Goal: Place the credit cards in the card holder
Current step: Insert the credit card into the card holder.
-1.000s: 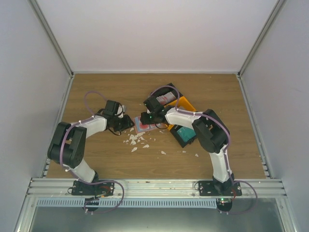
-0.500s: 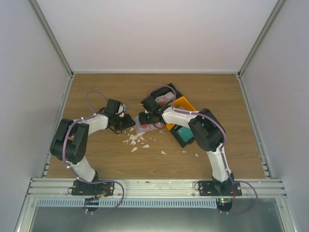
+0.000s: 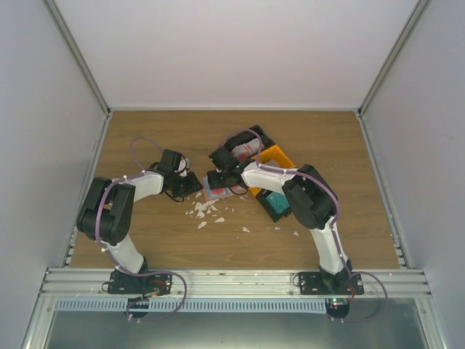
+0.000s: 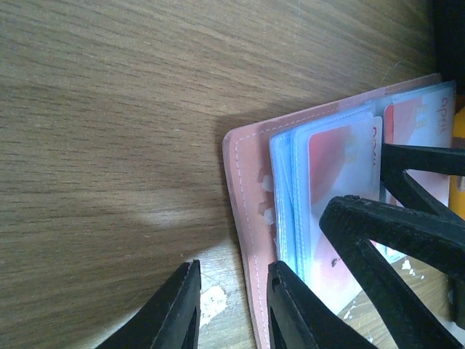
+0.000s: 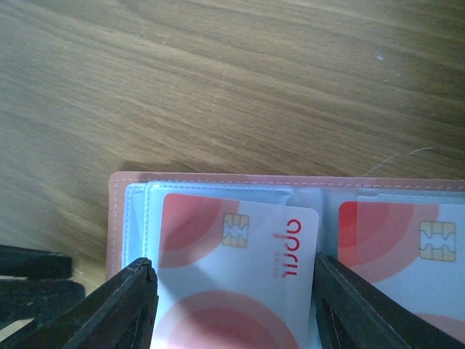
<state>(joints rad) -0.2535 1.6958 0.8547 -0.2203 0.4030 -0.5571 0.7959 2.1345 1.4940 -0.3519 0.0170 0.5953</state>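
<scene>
1. Top view: open card holder [image 3: 220,193] flat on tabletop [image 3: 145,131], between left end effector [image 3: 190,185] and right end effector [image 3: 218,178].
2. Left wrist view: left end effector only narrowly apart, holding nothing; pink card holder edge just beside one finger.
3. Right wrist view: right end effector spread wide, gripping nothing; red-and-white credit card [image 5: 218,240] between both fingers, lying in card holder.

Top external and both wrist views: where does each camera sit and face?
Top external: high behind the bases, facing down on the wooden table; both arms show, bent toward the flat salmon-pink card holder.
Left wrist: facing down at the holder's corner; the left gripper shows at the bottom.
Right wrist: facing down at a red-and-white plastic card on the holder; the right gripper straddles it.
Shared: every view shows the holder; left wrist also catches the right gripper.
</scene>
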